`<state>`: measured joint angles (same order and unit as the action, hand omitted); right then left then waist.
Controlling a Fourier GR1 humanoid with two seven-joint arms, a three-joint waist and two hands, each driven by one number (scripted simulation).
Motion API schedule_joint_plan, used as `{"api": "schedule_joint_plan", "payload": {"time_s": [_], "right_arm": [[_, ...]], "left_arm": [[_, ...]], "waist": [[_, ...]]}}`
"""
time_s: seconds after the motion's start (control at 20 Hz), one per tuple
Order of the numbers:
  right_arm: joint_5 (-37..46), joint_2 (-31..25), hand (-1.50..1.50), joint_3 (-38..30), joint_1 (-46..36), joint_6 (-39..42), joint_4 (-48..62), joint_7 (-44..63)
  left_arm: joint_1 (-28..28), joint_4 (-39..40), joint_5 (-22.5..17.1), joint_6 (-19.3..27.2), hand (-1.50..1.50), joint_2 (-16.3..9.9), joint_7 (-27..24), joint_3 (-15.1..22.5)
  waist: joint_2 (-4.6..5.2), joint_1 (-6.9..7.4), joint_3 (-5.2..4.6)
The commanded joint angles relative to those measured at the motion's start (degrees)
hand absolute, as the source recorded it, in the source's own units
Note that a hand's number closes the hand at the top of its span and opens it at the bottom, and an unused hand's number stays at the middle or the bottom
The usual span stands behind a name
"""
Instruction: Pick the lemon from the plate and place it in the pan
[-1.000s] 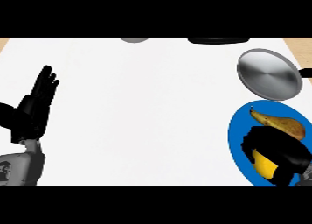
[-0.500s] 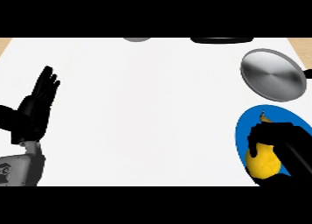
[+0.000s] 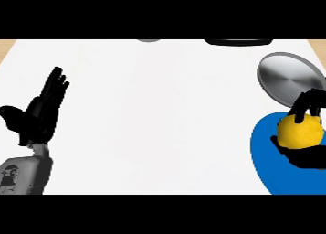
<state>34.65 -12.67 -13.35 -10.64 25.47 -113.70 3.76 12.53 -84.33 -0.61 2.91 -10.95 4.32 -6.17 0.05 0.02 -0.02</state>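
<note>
R hand (image 3: pixel 312 157): your view shows its fingers (image 3: pixel 307 103) curled over the top of the lemon (image 3: pixel 300 131) and the thumb/palm under it, so it's closed round the fruit. Lemon sits over the upper part of the blue plate (image 3: pixel 270 171), at the view's right edge; you can't tell if it touches the plate or is lifted off it.

L hand (image 3: pixel 37 116): resting at the view's left, fingers straight and up, thumb out to the side, holding nothing. Grey forearm (image 3: pixel 20 176) below it.

Count: 1 lemon, 1 blue plate, 1 silver pan (image 3: pixel 290 78), 2 hands. Two more items are cut off at the counter's (image 3: pixel 158 114) far edge, 1 grey (image 3: pixel 149 40) and 1 dark (image 3: pixel 238 42); type not readable.

Lemon orientation: long axis runs approx. top-to-bottom in the view, slightly taller than wide. Ends are hidden by fingers and palm, so you can't tell which way the tip points.

Pan: just beyond the plate, near the R fingers; its rim and the plate's upper edge are close together.
</note>
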Motion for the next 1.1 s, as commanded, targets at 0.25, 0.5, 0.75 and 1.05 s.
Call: {"api": "schedule_joint_plan", "payload": {"time_s": [0.25, 0.5, 0.75, 1.05], "right_arm": [[-1.1, -12.3, 1.50, -12.2, -16.5, -6.6, 32.0, -10.5], [5.6, -17.8, 1.50, -11.6, -23.0, -15.9, 52.2, -20.8], [11.3, -18.9, 1.50, -12.2, -29.4, -28.6, 67.9, -24.6], [11.2, -23.4, 1.50, -15.2, -32.2, -32.9, 82.3, -32.4]], "left_arm": [[1.6, 1.7, 1.0, 0.4, 0.00, 0.7, -1.1, 0.3], [3.1, 2.5, 0.6, -0.1, 0.00, 1.1, -0.2, 0.7], [4.4, 3.5, 1.7, -0.1, 0.00, 1.7, -1.2, 2.1], [5.2, 2.8, 0.5, -1.1, 0.00, 1.2, -1.6, 1.3]], "waist": [[0.36, 0.96, 0.06], [0.77, 1.96, 0.11], [1.71, 3.94, 0.23], [2.29, 5.11, 0.39]]}}
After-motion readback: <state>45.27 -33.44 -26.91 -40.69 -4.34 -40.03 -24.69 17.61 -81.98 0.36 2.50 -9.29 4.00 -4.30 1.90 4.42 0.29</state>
